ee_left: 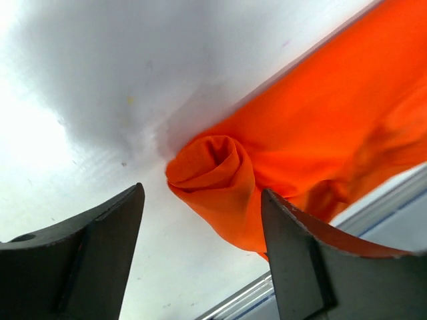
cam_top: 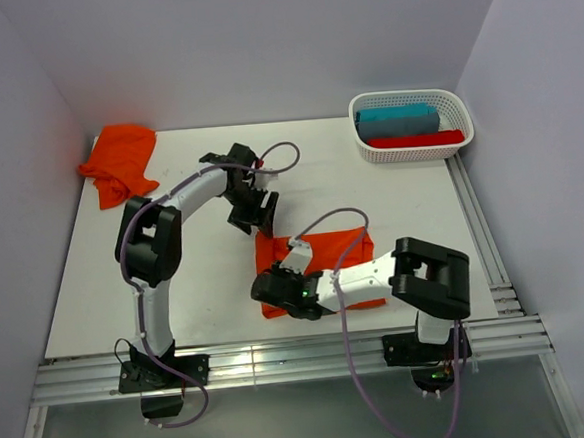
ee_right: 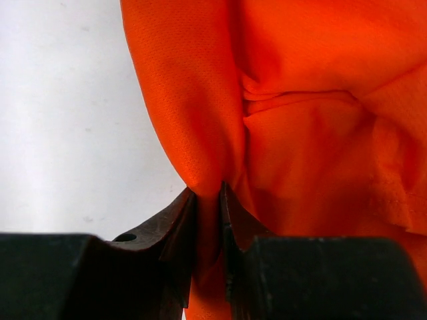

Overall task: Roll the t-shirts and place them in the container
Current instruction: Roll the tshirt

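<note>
One orange t-shirt (cam_top: pixel 342 251) lies partly rolled on the white table (cam_top: pixel 196 276), near the front centre. My right gripper (cam_top: pixel 269 293) is at its left end, shut on a fold of the fabric (ee_right: pixel 200 120), which is pinched between the fingers (ee_right: pixel 175 220). My left gripper (cam_top: pixel 254 218) hangs open just behind that shirt's far left corner. In the left wrist view the rolled end (ee_left: pixel 215 175) sits between and beyond the open fingers (ee_left: pixel 107 240), not held. A second orange t-shirt (cam_top: pixel 120 161) lies crumpled at the back left corner.
A white lattice basket (cam_top: pixel 414 150) stands at the back right, holding a teal roll (cam_top: pixel 397 121) and a red roll (cam_top: pixel 415 139). Aluminium rails (cam_top: pixel 282 360) run along the table's front edge and right side. Walls enclose the table on three sides.
</note>
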`<move>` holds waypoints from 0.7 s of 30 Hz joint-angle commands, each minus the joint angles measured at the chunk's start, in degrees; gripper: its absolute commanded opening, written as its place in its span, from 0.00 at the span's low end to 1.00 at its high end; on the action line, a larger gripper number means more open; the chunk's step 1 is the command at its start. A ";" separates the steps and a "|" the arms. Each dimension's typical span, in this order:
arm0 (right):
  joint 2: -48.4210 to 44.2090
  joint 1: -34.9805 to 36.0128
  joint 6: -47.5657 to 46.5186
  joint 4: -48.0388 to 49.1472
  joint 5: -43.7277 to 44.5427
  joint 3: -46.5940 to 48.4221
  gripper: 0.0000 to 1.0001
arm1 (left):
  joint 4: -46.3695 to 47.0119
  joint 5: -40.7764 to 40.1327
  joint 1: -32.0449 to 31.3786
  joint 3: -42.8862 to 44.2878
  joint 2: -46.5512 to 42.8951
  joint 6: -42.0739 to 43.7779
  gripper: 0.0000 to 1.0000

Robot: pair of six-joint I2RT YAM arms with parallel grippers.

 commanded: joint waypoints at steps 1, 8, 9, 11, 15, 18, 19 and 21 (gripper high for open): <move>-2.70 -0.17 7.39 15.62 -5.01 -10.68 0.24 | 1.56 8.54 2.27 3.73 -3.82 2.90 0.76; -4.56 -1.31 14.53 40.27 -7.83 -27.21 0.25 | 2.87 21.03 5.62 -3.55 -8.65 9.93 0.76; -4.12 -1.75 14.62 42.12 -8.27 -28.70 0.25 | 3.13 22.08 5.71 -6.18 -9.44 12.21 0.77; -2.63 -2.11 15.06 47.39 -9.58 -29.85 0.25 | 4.88 23.94 5.71 -9.00 -10.23 13.81 0.77; 0.71 -3.33 15.06 57.06 -11.95 -32.93 0.25 | 9.90 23.14 5.62 -17.08 -10.33 14.60 0.77; 3.44 -4.21 14.88 62.51 -13.98 -33.72 0.25 | 14.02 24.11 5.45 -20.70 -9.71 14.43 0.77; 4.66 -4.74 14.62 64.44 -14.60 -33.81 0.25 | 15.08 24.55 5.36 -21.40 -9.54 14.08 0.77; 5.63 -5.18 14.62 66.30 -15.39 -34.25 0.25 | 16.58 26.30 5.10 -22.55 -8.66 14.25 0.77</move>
